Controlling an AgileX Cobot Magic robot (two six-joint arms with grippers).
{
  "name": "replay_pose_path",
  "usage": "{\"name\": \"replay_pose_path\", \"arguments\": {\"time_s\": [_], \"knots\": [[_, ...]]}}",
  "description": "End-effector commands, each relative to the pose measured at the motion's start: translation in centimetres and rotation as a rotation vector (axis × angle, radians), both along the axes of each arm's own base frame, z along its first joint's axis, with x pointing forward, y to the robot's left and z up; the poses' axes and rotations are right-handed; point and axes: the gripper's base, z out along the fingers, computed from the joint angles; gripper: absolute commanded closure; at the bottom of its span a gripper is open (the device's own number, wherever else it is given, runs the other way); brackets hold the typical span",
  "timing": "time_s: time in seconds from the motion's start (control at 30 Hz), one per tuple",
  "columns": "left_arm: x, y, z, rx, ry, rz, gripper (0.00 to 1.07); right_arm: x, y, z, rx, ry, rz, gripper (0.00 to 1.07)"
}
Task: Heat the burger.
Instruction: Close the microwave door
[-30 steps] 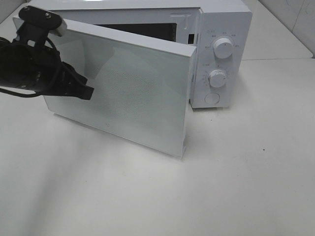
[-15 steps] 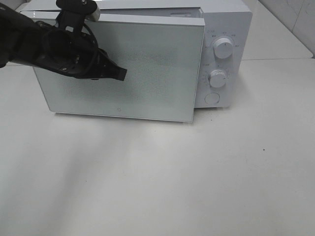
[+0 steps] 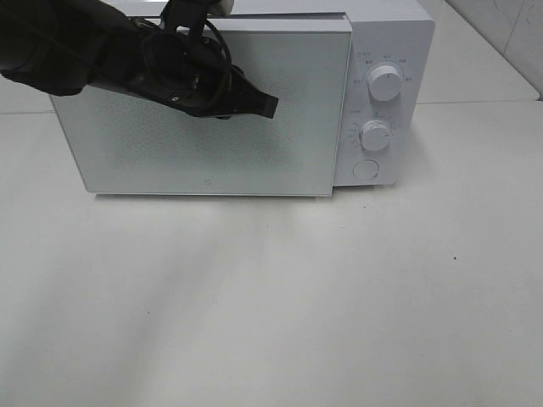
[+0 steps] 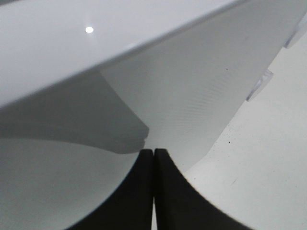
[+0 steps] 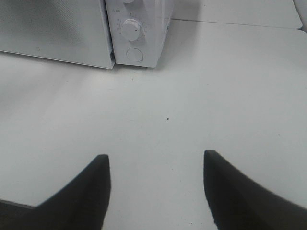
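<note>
The burger is hidden from every view. A white microwave (image 3: 382, 51) stands at the back of the table, its door (image 3: 204, 144) nearly shut, still slightly ajar at the right edge. My left gripper (image 3: 270, 107) is shut with nothing in it, its tip against the upper middle of the door; in the left wrist view the two fingers (image 4: 165, 191) meet with no gap right at the door's surface (image 4: 201, 96). My right gripper (image 5: 156, 160) stands open over bare table, off to the right of the microwave (image 5: 139, 38), and is out of the high view.
Two round knobs (image 3: 386, 83) (image 3: 374, 135) and a round button (image 3: 366, 170) sit on the microwave's right panel. The white table (image 3: 339, 297) spreads in front. A tiled wall corner (image 3: 509, 25) shows at the far right.
The microwave door swung from partly open to nearly shut. My left arm moved rightward along with it, its shut tip pressing the door. The right gripper has not moved.
</note>
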Motion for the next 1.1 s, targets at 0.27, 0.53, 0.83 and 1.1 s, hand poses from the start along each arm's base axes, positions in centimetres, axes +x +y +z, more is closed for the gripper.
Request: {"name": "replay_pose_path", "arguments": {"time_s": [0.27,0.53,0.83,1.1], "knots": [[2.1,-1.5,0.9,-0.02,-0.082,0.048,1.06,-0.3,-0.1,0.1,0.008,-0.039,-0.01,0.52],[2.9,-3.5,1.5,-0.042,-0.129,0.043,1.06,-0.3,-0.1,0.1,0.008,-0.039,-0.01,0.52],[3.4,-4.0,1.0,-0.041,-0.131,0.044,1.06,-0.3,-0.1,0.1,0.008,-0.039,-0.01,0.52],[2.4,-4.8,1.3,-0.035,-0.096,-0.088,1.06,-0.3,-0.1,0.1,0.008,-0.039,-0.01,0.52]]}}
